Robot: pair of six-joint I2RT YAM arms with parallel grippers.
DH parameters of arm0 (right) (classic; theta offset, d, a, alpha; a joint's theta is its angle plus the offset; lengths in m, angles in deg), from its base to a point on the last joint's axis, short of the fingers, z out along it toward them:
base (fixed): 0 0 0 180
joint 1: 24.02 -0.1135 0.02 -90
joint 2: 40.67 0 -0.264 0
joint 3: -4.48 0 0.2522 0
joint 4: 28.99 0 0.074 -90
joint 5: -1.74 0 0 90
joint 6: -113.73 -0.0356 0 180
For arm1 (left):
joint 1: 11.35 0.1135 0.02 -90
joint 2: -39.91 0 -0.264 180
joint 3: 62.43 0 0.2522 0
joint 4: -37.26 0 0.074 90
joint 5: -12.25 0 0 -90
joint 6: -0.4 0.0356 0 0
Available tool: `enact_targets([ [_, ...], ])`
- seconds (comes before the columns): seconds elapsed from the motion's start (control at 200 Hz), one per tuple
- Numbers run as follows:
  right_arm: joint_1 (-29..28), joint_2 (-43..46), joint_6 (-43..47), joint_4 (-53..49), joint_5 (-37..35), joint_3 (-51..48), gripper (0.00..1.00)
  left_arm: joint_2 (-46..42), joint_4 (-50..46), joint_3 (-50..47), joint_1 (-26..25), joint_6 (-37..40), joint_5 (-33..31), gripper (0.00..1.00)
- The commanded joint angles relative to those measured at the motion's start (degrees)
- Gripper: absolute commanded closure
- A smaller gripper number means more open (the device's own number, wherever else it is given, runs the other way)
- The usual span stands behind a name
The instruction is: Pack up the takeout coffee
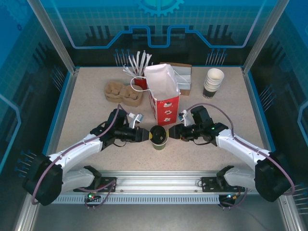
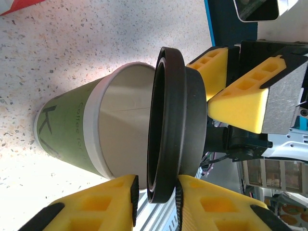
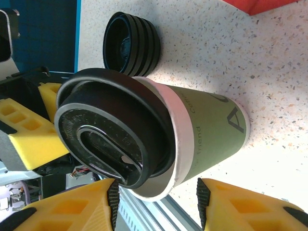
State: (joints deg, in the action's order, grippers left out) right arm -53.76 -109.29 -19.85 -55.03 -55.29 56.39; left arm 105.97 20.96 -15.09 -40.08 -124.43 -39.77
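Lid point(image 2: 168, 120) crooked on the takeout coffee point(image 1: 159, 137); left tool point(image 1: 146, 135) straddles it, grip unclear; right tool point(image 1: 172, 133) open alongside; bagging remains.

A robotics lab cell: aluminium frame point(image 1: 52, 36), blue gear-printed back panel point(image 1: 159, 21), mounting rail point(image 1: 159, 182), speckled table point(image 1: 84, 108).

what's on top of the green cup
A black lid sits tilted on the green cup, not seated. White inner wall shows under its raised edge; the lid hides the cup's bottom.
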Motion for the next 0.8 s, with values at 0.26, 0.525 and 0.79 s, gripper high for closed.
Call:
enact_targets([
  [0.26, -1.81, -1.87, -0.08, 1.20, -0.55, 2.52, 0.48, 1.39, -0.51, -0.91, 1.79, -0.75, 1.22, 0.73],
  [0.525, -2.17, -1.96, 0.02, 1.15, -0.75, 2.54, 0.46, 1.97, -0.34, -1.15, 1.84, -0.77, 1.31, 0.73],
  [0.79, -2.36, -2.12, 0.07, 1.19, -0.91, 2.43, 0.42, 2.97, 0.11, -1.07, 1.84, -0.50, 3.22, 0.73],
])
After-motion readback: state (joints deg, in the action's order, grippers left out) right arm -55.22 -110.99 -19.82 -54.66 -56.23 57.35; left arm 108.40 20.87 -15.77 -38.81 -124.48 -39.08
